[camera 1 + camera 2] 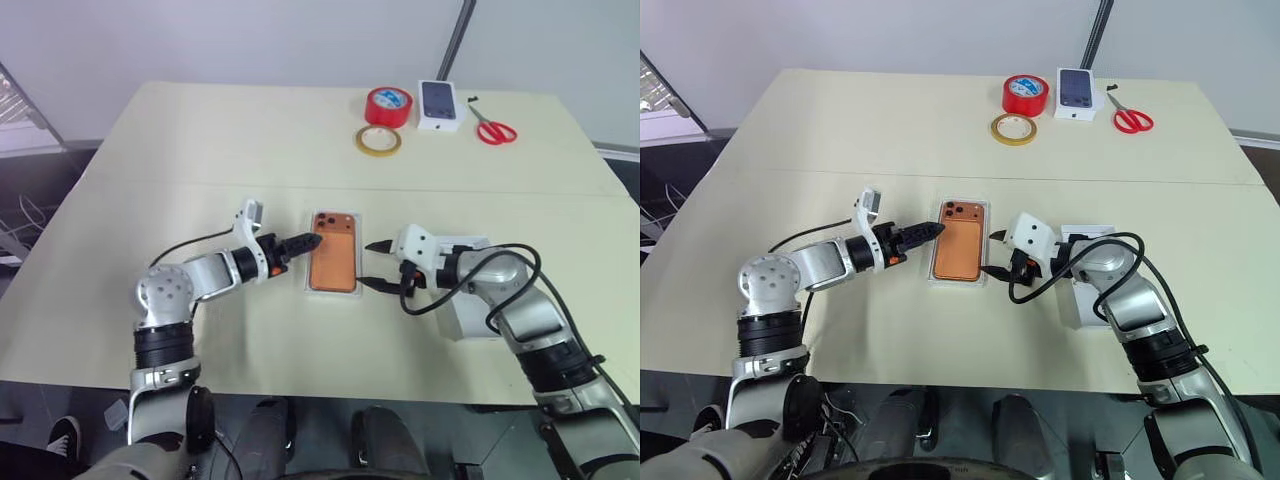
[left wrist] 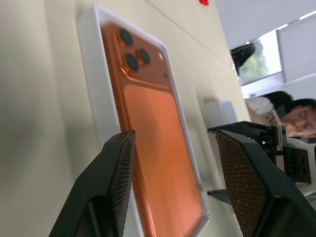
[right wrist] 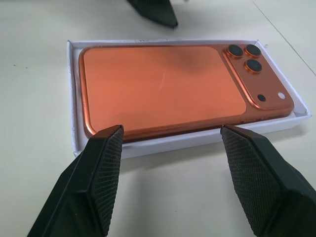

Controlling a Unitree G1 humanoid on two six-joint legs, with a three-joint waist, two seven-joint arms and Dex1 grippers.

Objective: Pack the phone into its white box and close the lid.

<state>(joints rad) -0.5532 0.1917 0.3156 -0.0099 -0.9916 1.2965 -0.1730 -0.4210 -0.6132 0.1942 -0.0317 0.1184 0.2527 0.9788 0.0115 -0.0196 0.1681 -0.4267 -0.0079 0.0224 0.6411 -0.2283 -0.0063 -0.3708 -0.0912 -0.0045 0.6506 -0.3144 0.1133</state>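
1. Phone [image 3: 163,86] lies back up inside the white box [image 3: 74,94], its camera bump at the end farther from the robot; the box rim frames it on all sides.
2. Box sits on the table [image 1: 200,150], between the two grippers.
3. Left gripper [image 1: 312,240] is just beside the box's left edge, fingers spread apart, holding nothing.
4. Right gripper [image 1: 374,265] is just beside the box's right edge, fingers wide, empty.
5. Lid [image 1: 470,318] lies on the table under the right arm, partly hidden.
6. Far side of the table: red tape roll [image 1: 388,106], yellow tape ring [image 1: 379,140], small printed box [image 1: 440,105], red scissors [image 1: 494,130].
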